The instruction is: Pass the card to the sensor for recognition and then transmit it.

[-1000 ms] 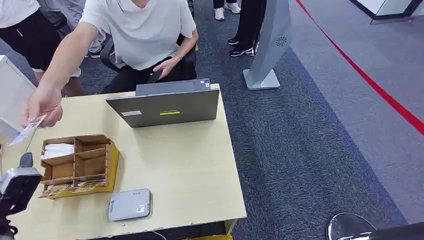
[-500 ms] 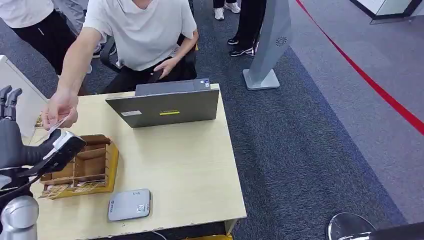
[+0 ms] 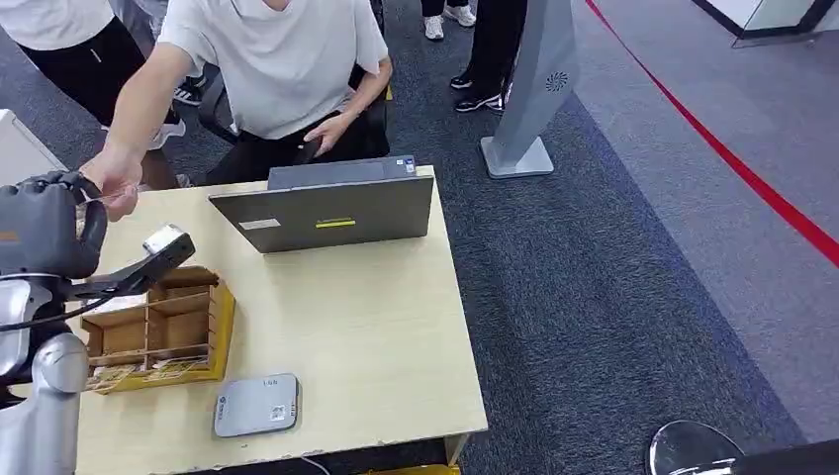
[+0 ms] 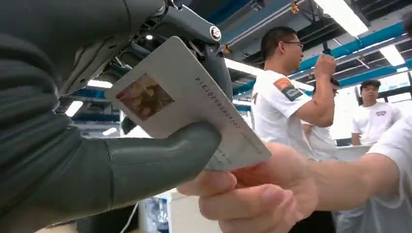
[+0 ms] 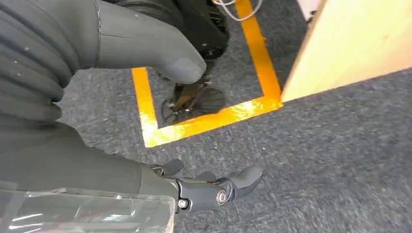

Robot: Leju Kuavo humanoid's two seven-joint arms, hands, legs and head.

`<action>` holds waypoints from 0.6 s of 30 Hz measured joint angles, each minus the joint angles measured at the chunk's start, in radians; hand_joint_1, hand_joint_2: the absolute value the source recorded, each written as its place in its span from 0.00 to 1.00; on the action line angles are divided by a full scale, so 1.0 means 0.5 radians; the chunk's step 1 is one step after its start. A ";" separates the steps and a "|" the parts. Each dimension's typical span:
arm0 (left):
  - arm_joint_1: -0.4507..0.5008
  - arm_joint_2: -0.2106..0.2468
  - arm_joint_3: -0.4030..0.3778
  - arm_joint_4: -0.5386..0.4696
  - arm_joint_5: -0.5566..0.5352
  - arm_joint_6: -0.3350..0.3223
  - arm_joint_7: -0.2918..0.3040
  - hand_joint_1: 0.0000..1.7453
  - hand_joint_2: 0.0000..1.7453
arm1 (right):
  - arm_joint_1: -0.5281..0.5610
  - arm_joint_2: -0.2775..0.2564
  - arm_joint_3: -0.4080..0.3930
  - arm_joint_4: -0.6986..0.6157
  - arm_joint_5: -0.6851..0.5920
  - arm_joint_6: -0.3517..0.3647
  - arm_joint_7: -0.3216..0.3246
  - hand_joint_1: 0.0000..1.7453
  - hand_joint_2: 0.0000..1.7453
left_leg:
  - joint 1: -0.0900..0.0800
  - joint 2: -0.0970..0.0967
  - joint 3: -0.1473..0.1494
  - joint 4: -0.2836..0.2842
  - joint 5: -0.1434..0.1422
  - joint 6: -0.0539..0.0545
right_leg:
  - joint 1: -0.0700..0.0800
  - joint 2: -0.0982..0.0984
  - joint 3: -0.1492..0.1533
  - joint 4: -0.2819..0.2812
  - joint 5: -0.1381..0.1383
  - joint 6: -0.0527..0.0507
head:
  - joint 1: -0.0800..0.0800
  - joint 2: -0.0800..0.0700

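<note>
A white card (image 4: 189, 104) with a small photo and a printed number is pinched between the thumb (image 4: 160, 155) and the fingers of my left hand (image 3: 45, 228), raised over the table's far left corner. A seated person's hand (image 4: 257, 194) still grips the card's other end, reaching in from behind the table (image 3: 114, 178). The sensor, a flat grey card reader (image 3: 256, 405), lies near the table's front edge, well below and right of my left hand. My right hand (image 5: 73, 121) hangs beside the table over the carpet, fingers apart and holding nothing.
A wooden compartment box (image 3: 158, 327) with slips of paper stands between my left hand and the reader. A grey laptop (image 3: 326, 213) sits at the back of the pale wooden table (image 3: 376, 327). Other people stand behind. Yellow floor tape (image 5: 204, 124) runs by the table.
My left arm has risen from the lower left to the person's outstretched hand, and its fingers have closed on the offered card. The person's hand drew slightly back.
</note>
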 joint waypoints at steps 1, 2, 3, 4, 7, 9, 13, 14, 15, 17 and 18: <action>-0.007 0.004 -0.006 0.008 -0.009 -0.002 0.006 1.00 1.00 | -0.001 0.000 -0.011 0.008 0.011 0.008 -0.005 0.00 1.00 | 0.000 0.000 0.000 0.000 0.000 0.000 | 0.000 0.000 0.000 0.000 0.000 0.000 | -0.001 0.000; -0.011 0.006 -0.011 0.014 -0.014 -0.002 0.007 1.00 1.00 | -0.005 0.000 -0.020 0.014 0.020 0.011 -0.009 0.00 1.00 | 0.000 0.000 0.000 0.000 0.000 0.000 | 0.000 0.000 0.000 0.000 0.000 0.000 | 0.000 0.000; -0.015 0.010 -0.016 0.021 -0.015 -0.002 0.008 1.00 1.00 | -0.009 0.000 -0.030 0.021 0.023 0.014 -0.011 0.00 1.00 | 0.000 0.000 0.000 0.000 0.000 0.000 | 0.000 0.000 0.000 0.000 0.000 0.000 | -0.001 0.000; -0.018 0.011 -0.020 0.026 -0.016 -0.002 0.009 1.00 1.00 | -0.012 0.000 -0.037 0.025 0.027 0.016 -0.013 0.00 1.00 | 0.000 0.000 -0.001 0.000 0.000 0.000 | 0.000 0.000 0.000 0.000 0.000 0.000 | 0.000 0.000; -0.020 0.014 -0.027 0.037 -0.005 0.011 0.017 1.00 1.00 | -0.015 0.000 -0.051 0.037 0.037 0.017 -0.020 0.00 1.00 | 0.000 0.000 -0.001 0.000 0.000 0.000 | 0.000 0.000 0.000 0.000 0.000 0.000 | 0.000 0.000; -0.020 0.013 -0.029 0.037 0.002 0.014 0.021 1.00 1.00 | -0.017 0.000 -0.056 0.043 0.037 0.016 -0.021 0.00 1.00 | 0.000 0.000 -0.002 0.000 0.000 0.000 | 0.000 0.000 -0.001 0.000 0.000 0.000 | 0.000 0.000; -0.016 0.010 -0.039 0.034 0.019 0.043 0.014 1.00 1.00 | -0.018 0.000 -0.056 0.050 0.027 0.004 -0.019 0.00 1.00 | 0.000 0.000 -0.002 0.000 0.000 0.000 | 0.000 0.000 0.000 0.000 0.000 0.000 | 0.000 0.000; -0.005 0.008 -0.042 0.017 0.028 0.064 0.001 1.00 1.00 | -0.018 0.000 -0.056 0.052 0.016 -0.002 -0.015 0.00 1.00 | 0.000 0.000 -0.002 0.000 0.000 0.000 | 0.000 0.000 0.000 0.000 0.000 0.000 | -0.001 0.000; 0.016 0.006 -0.048 -0.015 0.040 0.088 -0.013 1.00 1.00 | -0.017 0.000 -0.056 0.054 -0.009 -0.014 -0.009 0.00 1.00 | 0.000 0.000 -0.002 0.000 0.000 0.000 | 0.000 0.000 0.000 0.000 0.000 0.000 | -0.001 0.000; 0.085 0.005 -0.069 -0.120 0.072 0.110 -0.037 1.00 1.00 | -0.015 0.000 -0.053 0.056 -0.077 -0.057 0.014 0.00 1.00 | 0.000 0.000 -0.001 0.000 0.000 0.000 | 0.000 0.001 -0.001 0.000 0.000 0.000 | -0.001 0.000; 0.120 0.004 -0.080 -0.173 0.076 0.111 -0.037 1.00 1.00 | -0.014 0.000 -0.046 0.056 -0.105 -0.073 0.022 0.00 1.00 | 0.000 0.000 -0.002 0.000 0.000 0.000 | 0.000 0.000 -0.001 -0.001 0.000 0.000 | 0.000 0.000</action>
